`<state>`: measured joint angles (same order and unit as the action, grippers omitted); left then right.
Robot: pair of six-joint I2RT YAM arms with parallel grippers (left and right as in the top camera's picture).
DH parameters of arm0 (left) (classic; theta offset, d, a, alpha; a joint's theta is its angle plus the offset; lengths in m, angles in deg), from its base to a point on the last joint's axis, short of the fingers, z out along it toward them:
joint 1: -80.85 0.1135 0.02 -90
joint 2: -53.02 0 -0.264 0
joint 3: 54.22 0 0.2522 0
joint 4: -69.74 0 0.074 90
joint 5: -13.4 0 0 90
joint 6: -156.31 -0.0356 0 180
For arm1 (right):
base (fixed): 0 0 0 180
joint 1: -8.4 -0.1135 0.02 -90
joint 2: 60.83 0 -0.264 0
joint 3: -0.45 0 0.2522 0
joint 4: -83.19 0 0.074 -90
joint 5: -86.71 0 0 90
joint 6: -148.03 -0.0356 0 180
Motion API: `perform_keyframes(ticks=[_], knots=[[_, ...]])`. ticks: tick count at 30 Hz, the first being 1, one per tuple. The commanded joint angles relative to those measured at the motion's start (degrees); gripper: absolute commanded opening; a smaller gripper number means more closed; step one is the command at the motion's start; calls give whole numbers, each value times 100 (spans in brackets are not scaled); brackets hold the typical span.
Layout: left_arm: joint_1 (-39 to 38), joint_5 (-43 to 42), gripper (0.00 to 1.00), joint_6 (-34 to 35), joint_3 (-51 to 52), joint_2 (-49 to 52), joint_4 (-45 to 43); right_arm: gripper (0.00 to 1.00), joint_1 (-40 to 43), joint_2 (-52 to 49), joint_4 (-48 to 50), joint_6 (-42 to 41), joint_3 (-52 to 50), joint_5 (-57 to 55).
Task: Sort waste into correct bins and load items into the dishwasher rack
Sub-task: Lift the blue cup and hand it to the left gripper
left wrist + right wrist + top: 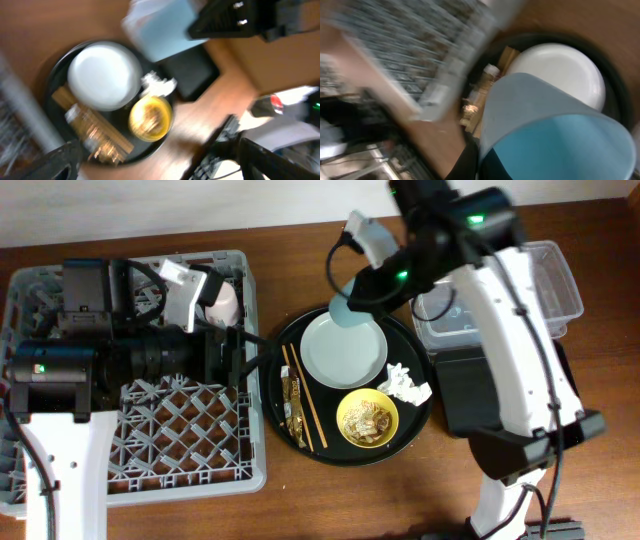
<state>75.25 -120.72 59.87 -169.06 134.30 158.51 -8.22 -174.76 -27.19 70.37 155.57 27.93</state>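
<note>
Blue cup, pinched in right tool

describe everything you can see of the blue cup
The blue cup is small, pale blue outside and deeper blue inside, smooth and plastic-looking, with nothing visible in it. It is tilted, its mouth facing the right wrist camera, and it hangs over the far edge of the round black tray by the plate. The right gripper is shut on its wall.
</note>
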Motion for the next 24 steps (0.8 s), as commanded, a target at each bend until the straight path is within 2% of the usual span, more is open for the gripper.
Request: perform_keyframes(ticks=[1, 5, 9, 12, 15, 22, 24], knots=[[4, -1659, 99, -573, -22, 15, -498, 4, 511, 212, -70, 680, 334, 2118], [4, -1655, 99, -680, -22, 83, -874, 4, 852, 372, -70, 894, 334, 3484], [4, -1729, 99, -680, -22, 310, -1078, 4, 824, 455, -70, 883, 334, 3871], [4, -2262, 99, -699, -22, 616, -1248, 4, 796, 632, -68, 885, 334, 4275], [4, -3292, 99, -699, -22, 896, -1587, 4, 793, 933, -70, 861, 334, 4271], [-225, -4572, 99, -870, -22, 957, -1932, 4, 774, 1276, -70, 863, 334, 4164], [-450, -4605, 99, -887, -22, 935, -2022, 4, 632, 1274, -68, 866, 328, 4159]])
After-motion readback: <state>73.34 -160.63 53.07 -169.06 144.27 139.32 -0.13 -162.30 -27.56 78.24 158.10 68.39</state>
